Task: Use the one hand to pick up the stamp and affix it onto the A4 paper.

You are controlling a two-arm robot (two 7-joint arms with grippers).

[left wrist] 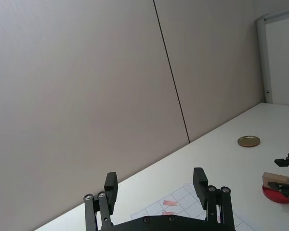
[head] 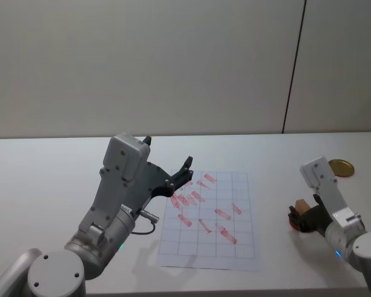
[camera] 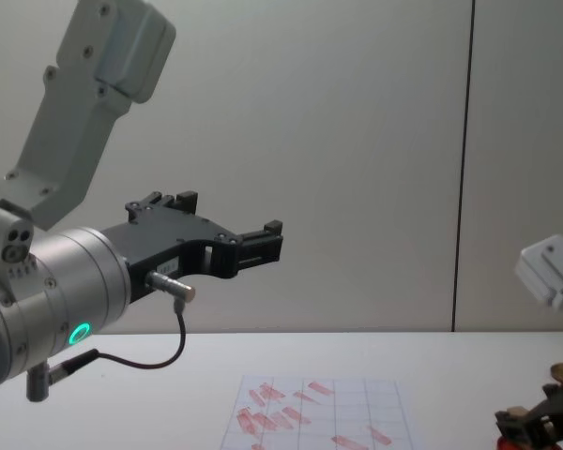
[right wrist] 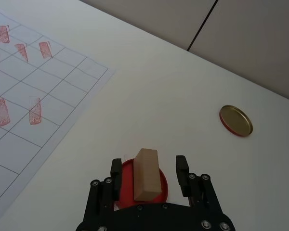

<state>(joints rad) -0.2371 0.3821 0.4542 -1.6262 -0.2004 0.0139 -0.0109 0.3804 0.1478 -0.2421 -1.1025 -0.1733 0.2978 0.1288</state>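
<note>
The right gripper [right wrist: 148,174] straddles the stamp [right wrist: 146,174], fingers spread either side without touching it, as the block stands on the red ink pad [right wrist: 160,192] on the bench [right wrist: 173,106], well apart from the A4 paper [right wrist: 33,120]. An off-centre squeeze could tip or twist the block. The stamp's inked face is hidden; the left gripper [left wrist: 156,185] hangs spread above the paper.

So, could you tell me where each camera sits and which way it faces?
Head: looks down on the A4 paper; both arms show.
Chest: low, looks across the table; left gripper raised.
Left wrist: faces the wall over its open fingers.
Right wrist: looks down at the stamp on the ink pad between the open right gripper fingers.
Shared: both wrist views show the gold disc.
</note>
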